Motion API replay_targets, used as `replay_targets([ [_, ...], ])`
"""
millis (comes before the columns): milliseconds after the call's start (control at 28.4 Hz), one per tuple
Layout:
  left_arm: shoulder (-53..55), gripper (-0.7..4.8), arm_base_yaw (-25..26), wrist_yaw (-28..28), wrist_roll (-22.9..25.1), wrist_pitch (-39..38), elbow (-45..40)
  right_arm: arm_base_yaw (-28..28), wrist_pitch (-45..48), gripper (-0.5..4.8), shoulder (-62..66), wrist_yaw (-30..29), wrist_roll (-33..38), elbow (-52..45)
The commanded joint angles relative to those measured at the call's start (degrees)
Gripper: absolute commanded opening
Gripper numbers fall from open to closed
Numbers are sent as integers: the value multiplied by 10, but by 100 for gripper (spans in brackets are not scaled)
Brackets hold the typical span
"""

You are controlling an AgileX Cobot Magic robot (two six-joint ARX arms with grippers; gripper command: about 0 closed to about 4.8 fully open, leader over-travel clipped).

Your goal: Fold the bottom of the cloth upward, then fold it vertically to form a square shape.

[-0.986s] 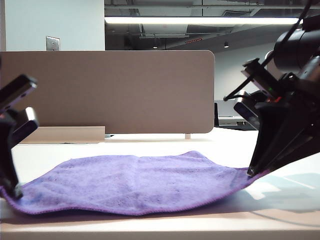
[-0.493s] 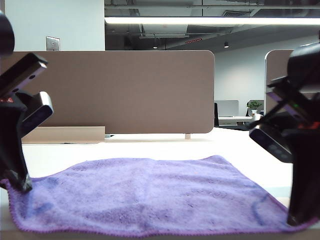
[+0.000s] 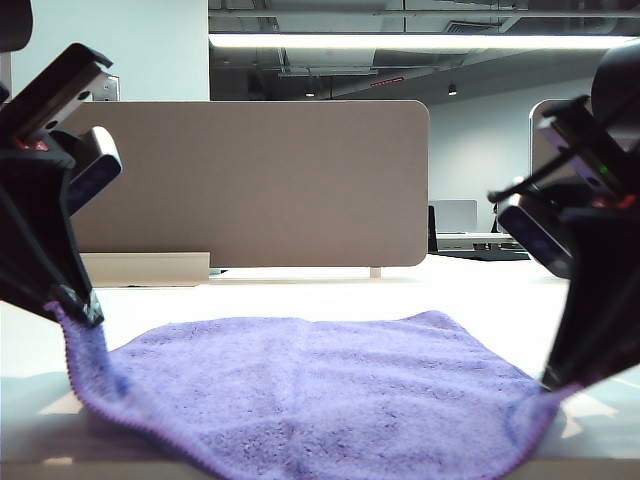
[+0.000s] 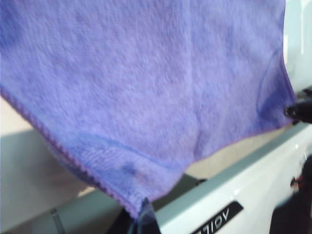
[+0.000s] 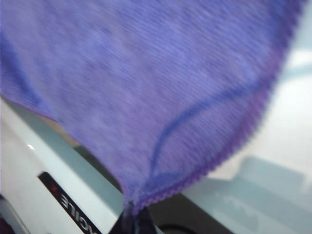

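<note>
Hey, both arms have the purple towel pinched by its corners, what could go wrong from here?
1. Each end effector, left and right, is shut on only a thin corner of the purple towel, so a corner could slip out mid-fold.
2. The left corner sits higher than the right in the exterior view, so the fold may land skewed.
3. The towel's middle sags onto the table and may drag or bunch.

Bright ceiling strip light, backlit exterior, blurred wrist views

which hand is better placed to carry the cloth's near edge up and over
Neither alone, though left leads: the left hand holds its cloth corner higher than the right hand holds its corner.
</note>
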Motion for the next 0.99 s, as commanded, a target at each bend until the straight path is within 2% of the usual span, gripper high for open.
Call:
replay_targets([
  [35, -5, -5, 0, -29, -10, 22, 0, 0, 36, -1, -2, -19, 22, 2],
  [423, -7, -5, 0, -44, -56, 128, 0, 0, 141, -1, -2, -46, 95, 5],
  [564, -7, -5, 0, -69, -73, 151, 0, 0, 195, -1, -2, -47, 140, 5],
  [810, -7, -5, 9, -79, -129, 158, 0, 0, 257, -1, -2, -48, 210, 8],
  [881, -7, -5, 20, -84, -163, 172, 0, 0, 283, -1, -2, -48, 236, 9],
  [986, -7, -5, 38, -79, -187, 186, 0, 0, 303, -2, -2, -45, 265, 9],
])
